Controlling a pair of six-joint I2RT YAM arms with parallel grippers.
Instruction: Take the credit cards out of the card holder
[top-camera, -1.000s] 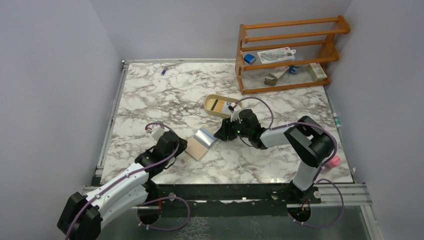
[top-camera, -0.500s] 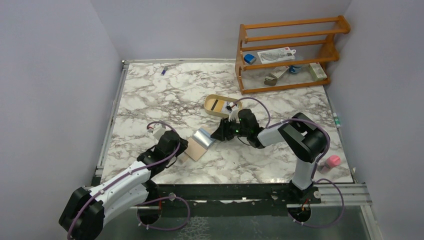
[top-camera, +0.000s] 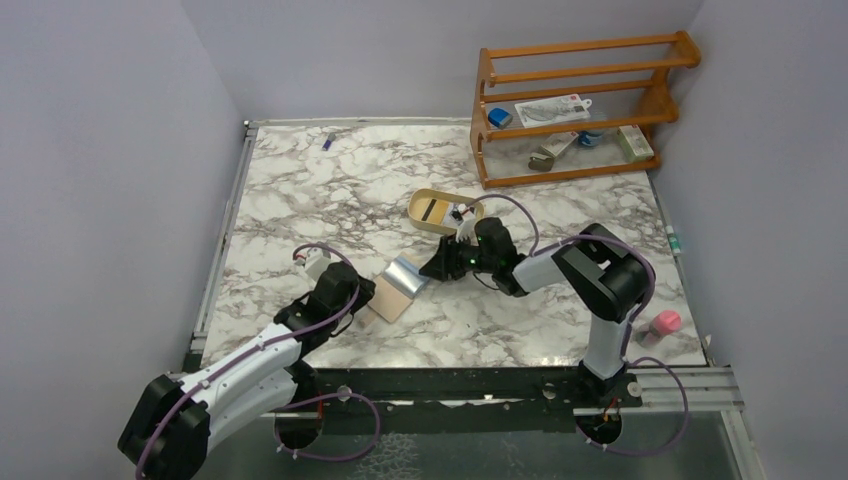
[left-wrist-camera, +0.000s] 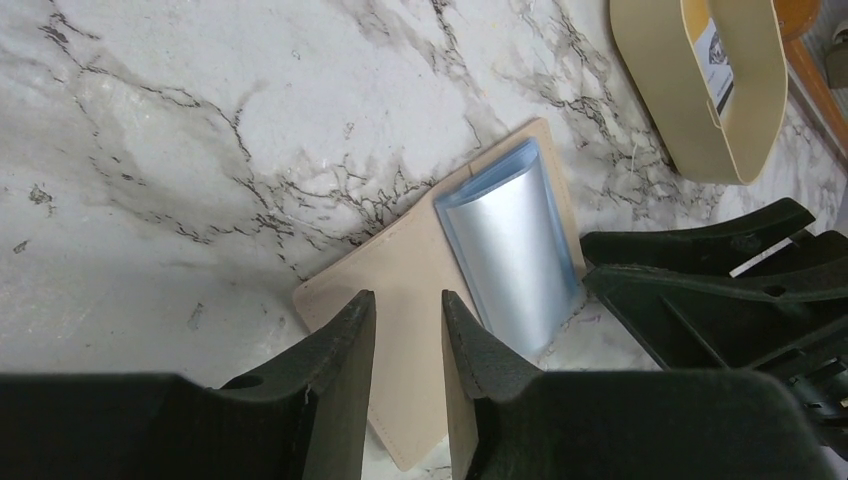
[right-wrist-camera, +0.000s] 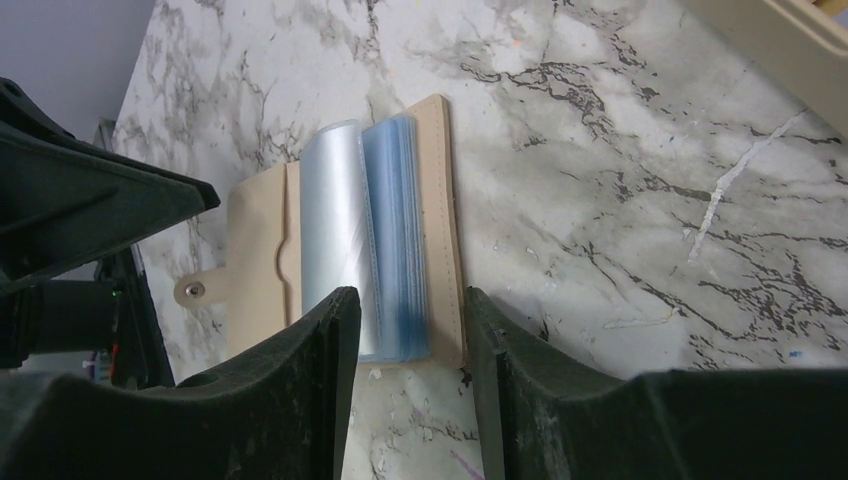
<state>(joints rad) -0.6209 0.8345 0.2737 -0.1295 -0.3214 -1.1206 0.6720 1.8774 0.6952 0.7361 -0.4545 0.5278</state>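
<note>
The tan card holder (top-camera: 392, 296) lies open and flat on the marble table. Pale blue and silvery credit cards (top-camera: 408, 270) sit in its far half. In the left wrist view my left gripper (left-wrist-camera: 408, 315) is open a little, its jaws just over the tan flap (left-wrist-camera: 400, 270), with the cards (left-wrist-camera: 510, 250) beyond. In the right wrist view my right gripper (right-wrist-camera: 408, 305) is open, its jaws low at the near end of the blue card stack (right-wrist-camera: 395, 240) and the holder's edge (right-wrist-camera: 445, 230). The snap tab (right-wrist-camera: 195, 290) points left. From above, the left gripper (top-camera: 368, 300) and right gripper (top-camera: 432, 270) flank the holder.
An oval tan tray (top-camera: 440, 212) stands just behind the right gripper. A wooden rack (top-camera: 575, 105) with small items stands at the back right. A pink object (top-camera: 665, 322) lies at the right edge. A small purple item (top-camera: 328, 142) lies at the back.
My right gripper has moved left, closer to the holder's card end. The left arm and the holder have hardly moved.
</note>
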